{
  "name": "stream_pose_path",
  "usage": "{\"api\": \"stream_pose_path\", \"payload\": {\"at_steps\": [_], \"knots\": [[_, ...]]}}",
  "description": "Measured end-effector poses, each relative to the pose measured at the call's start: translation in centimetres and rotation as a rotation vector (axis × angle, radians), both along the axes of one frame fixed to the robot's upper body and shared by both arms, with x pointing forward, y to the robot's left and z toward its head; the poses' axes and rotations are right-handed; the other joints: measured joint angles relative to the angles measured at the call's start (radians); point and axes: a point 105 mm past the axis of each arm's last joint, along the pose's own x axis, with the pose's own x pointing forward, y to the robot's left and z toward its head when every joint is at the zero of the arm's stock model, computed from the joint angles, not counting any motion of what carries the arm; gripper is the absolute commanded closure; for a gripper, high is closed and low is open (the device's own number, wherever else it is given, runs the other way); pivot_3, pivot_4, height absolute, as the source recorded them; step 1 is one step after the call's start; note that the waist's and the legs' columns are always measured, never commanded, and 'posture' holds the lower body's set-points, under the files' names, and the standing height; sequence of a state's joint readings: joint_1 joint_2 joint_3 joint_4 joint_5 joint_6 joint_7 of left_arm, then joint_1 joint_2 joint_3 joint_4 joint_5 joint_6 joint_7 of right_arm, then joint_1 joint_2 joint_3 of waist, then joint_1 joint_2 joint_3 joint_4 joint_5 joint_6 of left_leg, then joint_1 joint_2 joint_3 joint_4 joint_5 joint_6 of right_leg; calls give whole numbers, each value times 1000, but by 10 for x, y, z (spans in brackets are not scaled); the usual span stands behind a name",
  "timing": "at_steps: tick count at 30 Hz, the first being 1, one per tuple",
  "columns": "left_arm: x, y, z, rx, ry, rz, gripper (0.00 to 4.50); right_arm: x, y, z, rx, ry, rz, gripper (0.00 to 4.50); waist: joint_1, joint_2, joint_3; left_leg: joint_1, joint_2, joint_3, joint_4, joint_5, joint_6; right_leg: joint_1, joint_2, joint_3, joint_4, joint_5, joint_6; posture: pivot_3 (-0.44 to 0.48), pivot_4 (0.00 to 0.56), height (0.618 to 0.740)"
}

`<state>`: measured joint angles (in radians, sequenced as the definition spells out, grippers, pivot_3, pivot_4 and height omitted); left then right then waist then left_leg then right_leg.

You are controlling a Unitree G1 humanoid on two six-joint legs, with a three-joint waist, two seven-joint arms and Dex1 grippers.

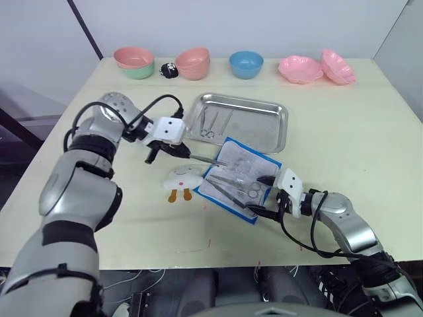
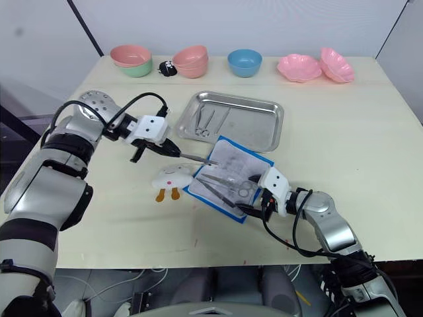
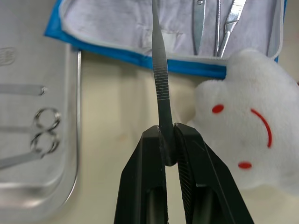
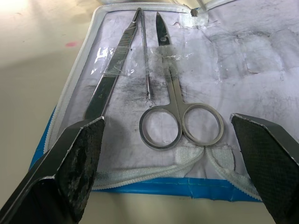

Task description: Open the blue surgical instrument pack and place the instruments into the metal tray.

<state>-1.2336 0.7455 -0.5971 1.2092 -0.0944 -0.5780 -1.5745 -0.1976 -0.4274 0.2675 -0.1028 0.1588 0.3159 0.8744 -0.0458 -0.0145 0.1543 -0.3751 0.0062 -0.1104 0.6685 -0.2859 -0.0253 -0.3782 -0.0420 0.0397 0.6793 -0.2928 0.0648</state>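
The blue surgical instrument pack (image 1: 239,177) lies open on the table, pale lining up, just in front of the metal tray (image 1: 264,129). My left gripper (image 1: 187,154) is shut on slim silver tweezers (image 3: 161,93), held above the table between the tray and the pack's left edge. In the tray lie scissors with ring handles (image 1: 209,123). My right gripper (image 1: 259,195) is open at the pack's near right edge, its fingers (image 4: 70,163) spread on either side of ring-handled scissors (image 4: 180,116), a flat silver instrument (image 4: 110,79) and a thin probe (image 4: 145,60).
A white toy with orange feet (image 1: 182,177) rests against the pack's left side. Along the table's far edge stand stacked pink and green bowls (image 1: 134,63), pink bowls (image 1: 193,63), a blue bowl (image 1: 246,64) and pink flower-shaped dishes (image 1: 301,69).
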Motion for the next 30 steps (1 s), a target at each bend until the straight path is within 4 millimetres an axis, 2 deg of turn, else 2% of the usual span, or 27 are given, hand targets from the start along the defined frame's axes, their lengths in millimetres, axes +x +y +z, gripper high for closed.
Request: {"api": "stream_pose_path", "payload": {"at_steps": [5, 6, 14, 18, 24, 30], "knots": [[3, -3, 15, -140, 3, 59, 4471, 0, 0, 0, -3, 0, 0, 0, 1, -1, -1, 0, 0, 0, 0, 0, 0, 0, 0, 0, 0, 0, 0, 0, 150, 740], [7, -12, 24, -261, 12, 84, 4471, 0, 0, -1, -3, 0, 1, 0, 0, -2, -1, 0, 0, 0, 0, 0, 0, 0, 0, -1, 0, 0, 0, 0, 150, 740], [24, -39, 48, -647, 57, 197, 4471, 0, 1, 0, -6, 0, 7, 0, -3, -2, -1, 0, 0, -1, 0, 0, 0, 0, 0, -1, 0, 0, 0, 0, 150, 740], [38, -55, 43, -788, 93, 323, 4471, 0, 1, 0, -6, -1, 8, 0, -4, -2, -1, 0, 0, -1, 0, 0, 0, 0, 0, -1, 0, 0, 0, 0, 150, 740], [51, -76, 40, -889, 113, 465, 4471, 0, 1, 0, -5, -2, 9, 0, -4, -2, -1, 0, 0, -1, 0, 0, 0, 0, 0, -1, 0, 0, 0, 0, 150, 740], [65, -100, 8, -913, 130, 734, 4471, 0, 1, 0, -4, -5, 9, 0, -3, -2, -2, 0, 0, -2, 0, 0, 0, 0, 0, -1, 0, 0, 0, 0, 150, 740]]}}
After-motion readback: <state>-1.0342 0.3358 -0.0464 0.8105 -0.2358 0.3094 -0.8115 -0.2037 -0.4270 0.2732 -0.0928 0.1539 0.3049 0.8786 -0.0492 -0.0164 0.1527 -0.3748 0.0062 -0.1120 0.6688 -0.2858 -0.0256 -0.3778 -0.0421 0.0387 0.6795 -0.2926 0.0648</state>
